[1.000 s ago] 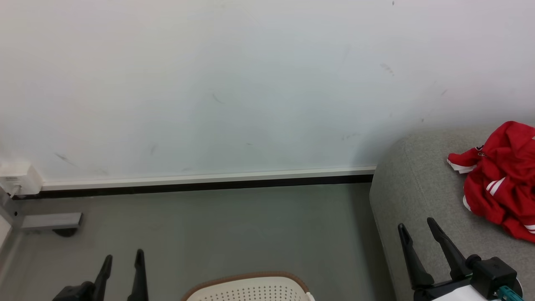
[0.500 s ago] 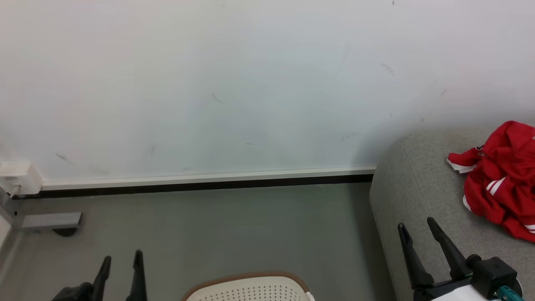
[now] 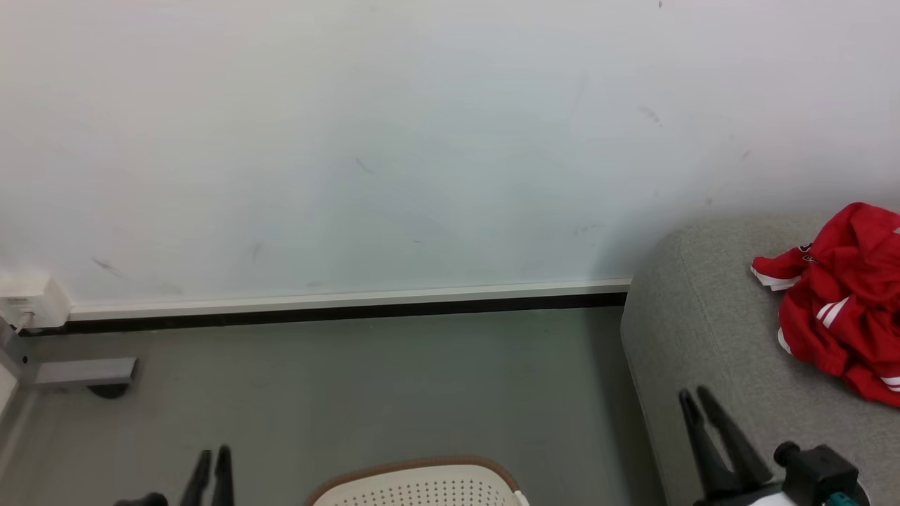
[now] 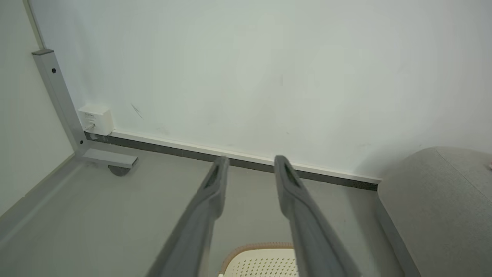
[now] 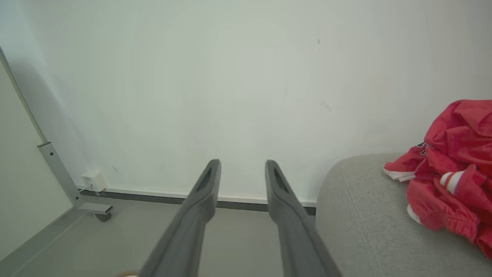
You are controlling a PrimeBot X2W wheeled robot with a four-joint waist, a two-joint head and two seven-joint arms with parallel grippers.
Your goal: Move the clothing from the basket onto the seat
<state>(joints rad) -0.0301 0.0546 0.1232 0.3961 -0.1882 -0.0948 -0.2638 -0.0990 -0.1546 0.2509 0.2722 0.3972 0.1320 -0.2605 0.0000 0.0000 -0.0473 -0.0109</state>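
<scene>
The left gripper (image 3: pixel 214 455) points up left of the basket (image 3: pixel 422 483), the right gripper (image 3: pixel 693 395) over the seat's (image 3: pixel 703 316) edge. Both hold their fingers slightly apart, gripping nothing. A crumpled red garment (image 3: pixel 837 302) lies on the seat, cut off at the frame edge. The basket's inside is out of frame.

My left jaws sit low at the lower left of the head view, their two long dark fingers (image 3: pixel 223 472) pointing up with a narrow gap and nothing between them. From the left wrist, both fingers (image 4: pixel 210 194) run forward, tips separated. My right jaws are at the lower right, dark fingers (image 3: pixel 731 437) leaning left, slightly parted and empty, with the black wrist block (image 3: pixel 815 460) behind them. The right wrist view also shows its fingers (image 5: pixel 201 196) apart.
</scene>
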